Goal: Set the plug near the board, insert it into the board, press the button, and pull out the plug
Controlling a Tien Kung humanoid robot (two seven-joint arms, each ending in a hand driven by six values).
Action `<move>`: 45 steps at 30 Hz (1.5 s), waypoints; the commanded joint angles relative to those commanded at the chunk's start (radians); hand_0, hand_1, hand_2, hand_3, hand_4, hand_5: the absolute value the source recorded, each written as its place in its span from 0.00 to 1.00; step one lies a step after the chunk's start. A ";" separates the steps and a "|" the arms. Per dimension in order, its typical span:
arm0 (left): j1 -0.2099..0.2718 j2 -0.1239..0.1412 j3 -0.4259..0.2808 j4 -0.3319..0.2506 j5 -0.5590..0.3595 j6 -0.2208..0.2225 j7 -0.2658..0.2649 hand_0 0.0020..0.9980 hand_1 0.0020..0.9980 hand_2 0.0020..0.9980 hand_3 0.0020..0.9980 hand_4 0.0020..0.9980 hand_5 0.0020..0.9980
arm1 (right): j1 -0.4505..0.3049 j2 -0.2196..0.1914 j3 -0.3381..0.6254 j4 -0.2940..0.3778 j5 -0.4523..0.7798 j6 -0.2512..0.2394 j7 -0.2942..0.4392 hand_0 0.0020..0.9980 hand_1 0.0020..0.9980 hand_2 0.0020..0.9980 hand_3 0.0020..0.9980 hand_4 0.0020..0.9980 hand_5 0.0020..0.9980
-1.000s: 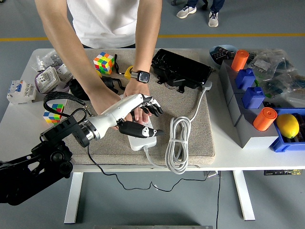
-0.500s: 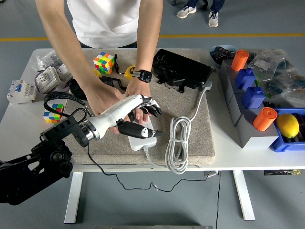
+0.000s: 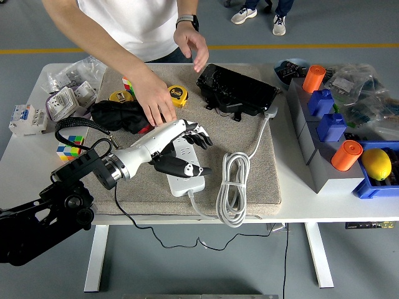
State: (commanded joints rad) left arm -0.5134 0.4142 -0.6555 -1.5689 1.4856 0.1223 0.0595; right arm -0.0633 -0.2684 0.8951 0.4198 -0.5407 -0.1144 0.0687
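The white power board (image 3: 187, 181) lies on the beige mat (image 3: 262, 174) near the table's front edge. Its white cable forms a coil (image 3: 232, 187) to the right and runs up to a grey-white plug (image 3: 271, 111) beside a black bag. My left hand (image 3: 187, 149) hovers over the board's upper half with fingers spread and the thumb pointing right; it holds nothing I can see. The part of the board under the hand is hidden. A person's hand (image 3: 156, 103) reaches over the mat just behind my hand. Their other hand (image 3: 194, 45) is raised above the table.
A black bag (image 3: 240, 92) lies at the back of the mat. A yellow tape measure (image 3: 178, 94), a black bundle (image 3: 118, 116) and a colour cube (image 3: 70, 147) are on the left. Grey bins (image 3: 324, 168) with orange cylinders, blue blocks and a lemon (image 3: 376, 163) stand at right.
The person's two hands have left the board and my hand: one moved back toward the tape measure, the other lifted off the table. My left hand has barely moved.
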 joint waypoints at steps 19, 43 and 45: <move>-0.005 0.008 0.001 -0.003 0.003 0.000 0.011 0.51 0.57 0.56 0.60 0.98 0.29 | 0.000 0.001 0.003 0.001 -0.002 0.000 0.000 0.62 0.67 0.68 0.59 1.00 0.52; -0.056 0.052 0.023 -0.072 0.015 -0.251 0.383 0.05 0.10 0.18 0.83 0.79 0.00 | 0.001 -0.001 0.008 0.002 -0.004 0.001 -0.001 0.62 0.67 0.68 0.59 1.00 0.52; -0.060 0.052 0.033 -0.070 0.008 -0.278 0.420 0.05 0.10 0.18 0.83 0.79 0.00 | 0.001 -0.001 0.009 0.002 -0.005 0.001 -0.001 0.62 0.67 0.68 0.59 1.00 0.52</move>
State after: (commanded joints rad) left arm -0.5733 0.4665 -0.6222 -1.6394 1.4932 -0.1552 0.4796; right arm -0.0623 -0.2694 0.9038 0.4221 -0.5458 -0.1137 0.0680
